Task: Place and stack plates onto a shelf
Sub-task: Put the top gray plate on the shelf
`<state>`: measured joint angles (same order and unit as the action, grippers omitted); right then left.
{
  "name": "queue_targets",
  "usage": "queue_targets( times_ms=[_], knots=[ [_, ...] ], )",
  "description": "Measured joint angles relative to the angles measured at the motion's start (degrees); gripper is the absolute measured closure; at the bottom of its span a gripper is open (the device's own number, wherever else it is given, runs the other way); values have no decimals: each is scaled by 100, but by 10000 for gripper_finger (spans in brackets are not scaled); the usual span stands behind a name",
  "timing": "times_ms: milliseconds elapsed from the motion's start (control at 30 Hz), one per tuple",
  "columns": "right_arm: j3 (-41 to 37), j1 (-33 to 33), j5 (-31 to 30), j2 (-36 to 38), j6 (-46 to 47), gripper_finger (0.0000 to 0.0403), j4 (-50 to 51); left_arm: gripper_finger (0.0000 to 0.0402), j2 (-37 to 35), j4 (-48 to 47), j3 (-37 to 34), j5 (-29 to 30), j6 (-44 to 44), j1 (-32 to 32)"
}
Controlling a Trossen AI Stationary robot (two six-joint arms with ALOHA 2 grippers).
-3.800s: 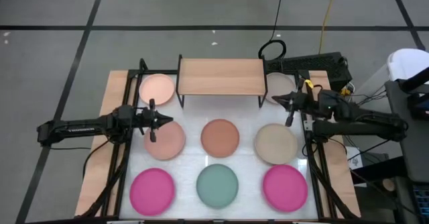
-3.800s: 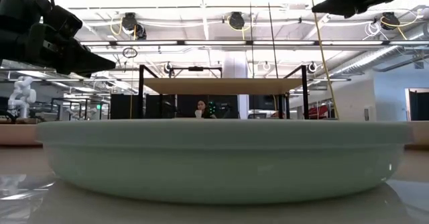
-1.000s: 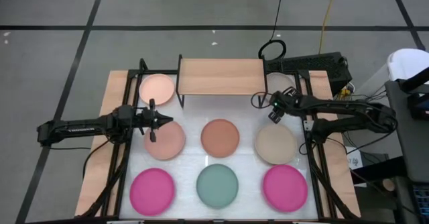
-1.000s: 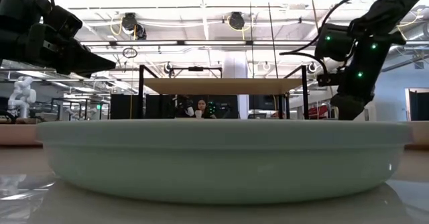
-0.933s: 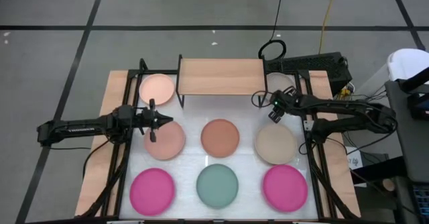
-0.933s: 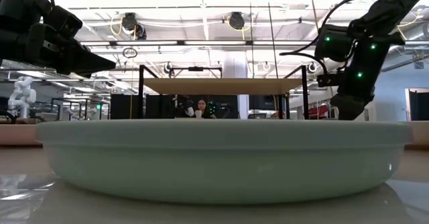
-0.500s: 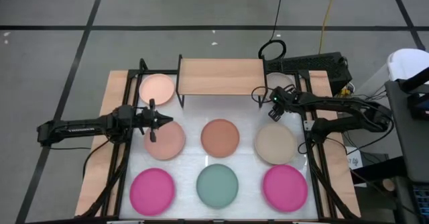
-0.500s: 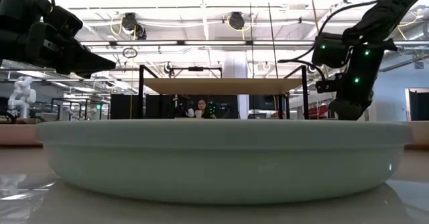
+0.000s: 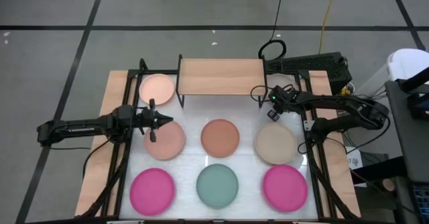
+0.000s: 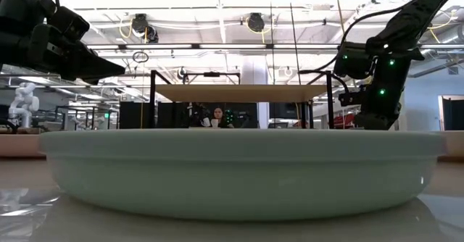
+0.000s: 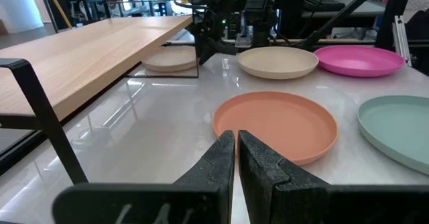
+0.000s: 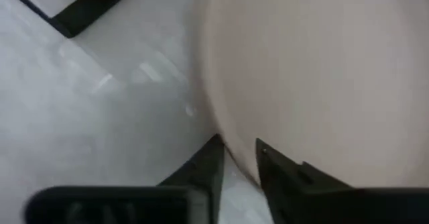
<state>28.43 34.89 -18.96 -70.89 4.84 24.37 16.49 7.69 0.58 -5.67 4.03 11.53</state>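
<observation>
right gripper (image 9: 271,114) down at the near rim of a beige plate (image 12: 315,70) beside the shelf (image 9: 221,76), fingers slightly apart astride the rim | left gripper (image 9: 153,121) closed, empty, over a pale pink plate (image 9: 165,141) | remaining plates flat on table (image 9: 248,158) | no readable writing

High view hung straight above, whole white-topped table (image 9: 248,133) in shot. Low view sat at tabletop level, lens right up against round teal matte plate (image 10: 239,171), facing low wooden-topped black-legged shelf (image 10: 239,92) and room behind. Left wrist view looked across table, sharing that shelf (image 11: 80,60) plus terracotta round plate (image 11: 278,123). Right wrist view was jammed close over beige round plate (image 12: 322,76).
</observation>
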Motion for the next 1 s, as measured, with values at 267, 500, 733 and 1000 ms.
queue_targets(
  times_ms=[267, 500, 733, 1000],
  knots=[
    [-18, 2, 97, 555, 373, 398, 243, 378, 0, -1, 0, -1, 0, 0],
    [2, -9, 121, 1412, 557, 401, 216, 378, 0, 1, 0, -1, 2, 0],
    [1, -11, -32, 2389, 495, 402, -261, 378, 0, -1, 0, -1, 3, 0],
    [524, -144, -51, 3013, -105, 402, -1361, 378, 0, 34, 0, 2, 4, 0]
  ],
)
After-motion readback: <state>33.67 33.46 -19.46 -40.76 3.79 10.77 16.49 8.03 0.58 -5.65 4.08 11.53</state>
